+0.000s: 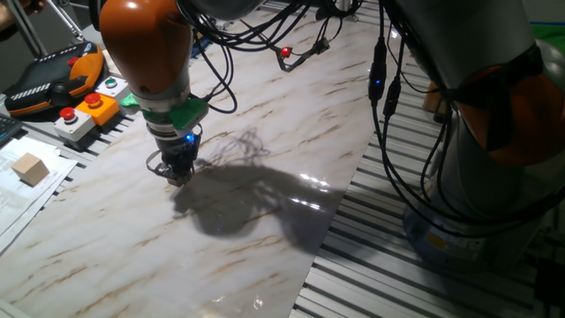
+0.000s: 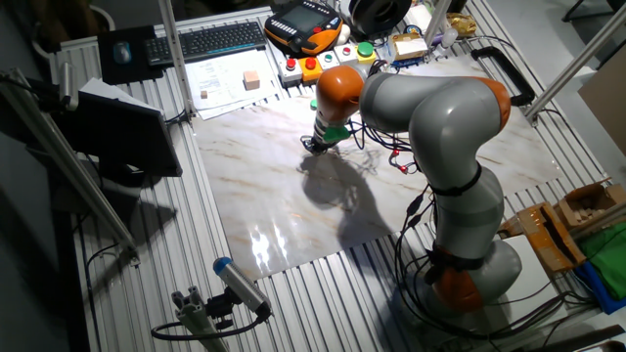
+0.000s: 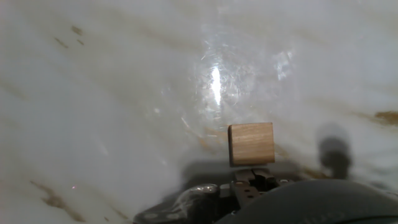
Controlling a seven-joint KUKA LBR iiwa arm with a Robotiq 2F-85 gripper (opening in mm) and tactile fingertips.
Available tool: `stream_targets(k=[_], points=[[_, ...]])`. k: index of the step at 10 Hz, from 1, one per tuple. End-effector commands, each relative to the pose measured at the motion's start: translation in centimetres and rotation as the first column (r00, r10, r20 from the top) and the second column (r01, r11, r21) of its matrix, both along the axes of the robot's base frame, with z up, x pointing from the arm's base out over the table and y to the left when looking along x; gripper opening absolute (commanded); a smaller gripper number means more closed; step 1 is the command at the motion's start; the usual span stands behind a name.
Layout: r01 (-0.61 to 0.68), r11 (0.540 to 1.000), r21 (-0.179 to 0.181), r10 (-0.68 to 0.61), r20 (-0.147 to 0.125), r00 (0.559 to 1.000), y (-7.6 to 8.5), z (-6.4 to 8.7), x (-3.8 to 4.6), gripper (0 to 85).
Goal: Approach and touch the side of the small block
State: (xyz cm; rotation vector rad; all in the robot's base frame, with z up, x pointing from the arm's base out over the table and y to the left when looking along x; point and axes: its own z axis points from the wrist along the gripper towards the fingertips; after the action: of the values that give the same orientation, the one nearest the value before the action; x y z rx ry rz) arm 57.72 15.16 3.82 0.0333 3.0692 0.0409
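The small block (image 3: pixel 250 144), a tiny tan wooden cube, stands on the marble tabletop (image 3: pixel 112 106) in the hand view. It sits just beyond my fingertips, touching or nearly touching them. My gripper (image 1: pixel 179 174) is down at the table surface near the left middle of the marble. Its fingers look closed together and hold nothing. It also shows in the other fixed view (image 2: pixel 315 147) and at the bottom of the hand view (image 3: pixel 252 182). In the first fixed view the cube is partly hidden by the gripper, in the other fully.
A larger, paler wooden block (image 1: pixel 31 168) lies on papers left of the marble and also shows in the other fixed view (image 2: pixel 251 80). A button box (image 1: pixel 84 110) and an orange teach pendant (image 1: pixel 53 75) stand behind it. Cables (image 1: pixel 287 53) lie at the back.
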Motion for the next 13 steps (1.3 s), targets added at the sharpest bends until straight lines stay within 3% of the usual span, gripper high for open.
stream_targets(k=[1,13], points=[[0.002,1.0,0.004,-0.002,0.0,1.0,0.01,-0.04,0.03,0.7],[0.005,1.0,0.008,-0.005,0.008,1.0,0.09,0.13,0.3,0.7]])
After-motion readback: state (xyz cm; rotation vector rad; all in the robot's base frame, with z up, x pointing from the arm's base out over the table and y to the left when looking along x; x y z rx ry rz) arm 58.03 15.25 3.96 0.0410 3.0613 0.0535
